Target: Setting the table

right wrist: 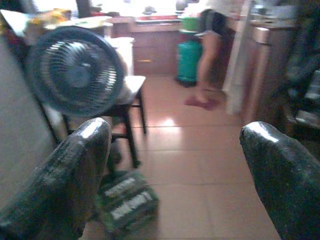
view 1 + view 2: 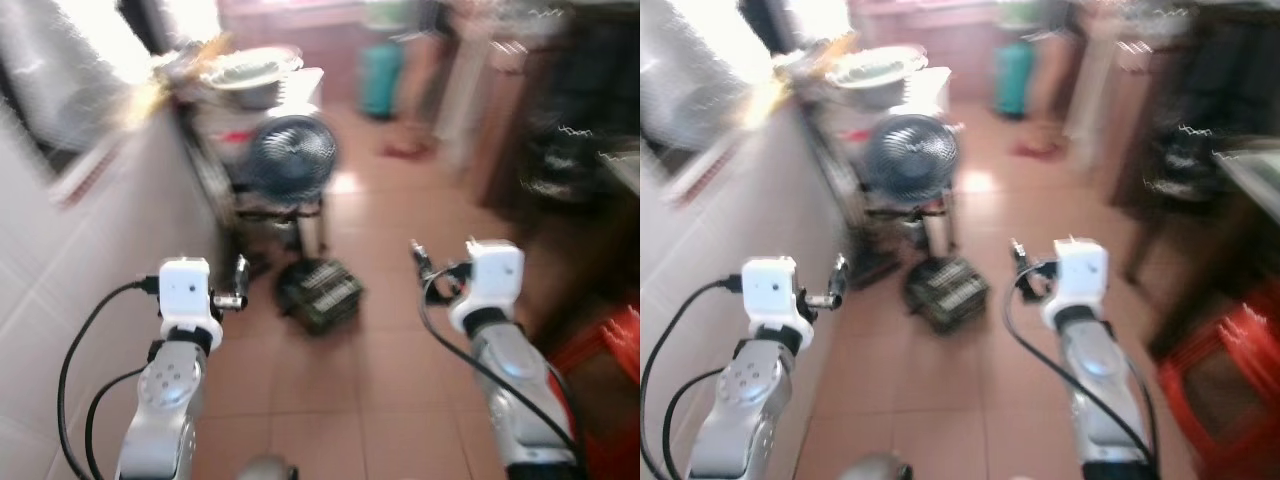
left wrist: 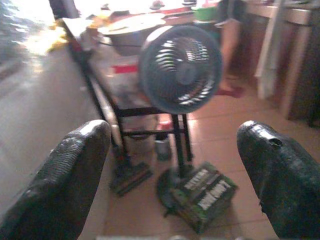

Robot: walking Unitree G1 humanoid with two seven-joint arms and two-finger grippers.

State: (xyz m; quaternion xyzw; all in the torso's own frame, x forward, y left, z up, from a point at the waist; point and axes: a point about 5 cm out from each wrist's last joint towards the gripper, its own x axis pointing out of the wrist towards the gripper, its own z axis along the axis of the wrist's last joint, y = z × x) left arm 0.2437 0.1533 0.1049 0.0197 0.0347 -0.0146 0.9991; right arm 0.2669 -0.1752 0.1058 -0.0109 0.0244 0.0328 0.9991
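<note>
Both arms are held out in front of me over a tiled floor, and the picture is blurred. My left gripper (image 2: 238, 283) stands open with nothing between its black fingers (image 3: 65, 175). My right gripper (image 2: 420, 260) is open and empty too, its fingers (image 1: 280, 170) wide apart. A wide metal basin (image 2: 250, 70) sits on a cluttered low table (image 3: 107, 75) ahead on the left, well beyond both grippers.
A standing fan (image 2: 290, 155) is ahead, with a green box (image 2: 320, 292) on the floor at its foot. A white tiled wall (image 2: 80, 250) runs along my left. Red stools (image 2: 605, 360) stand at the right. A person (image 1: 212, 30) and a green gas cylinder (image 2: 382, 78) are at the back.
</note>
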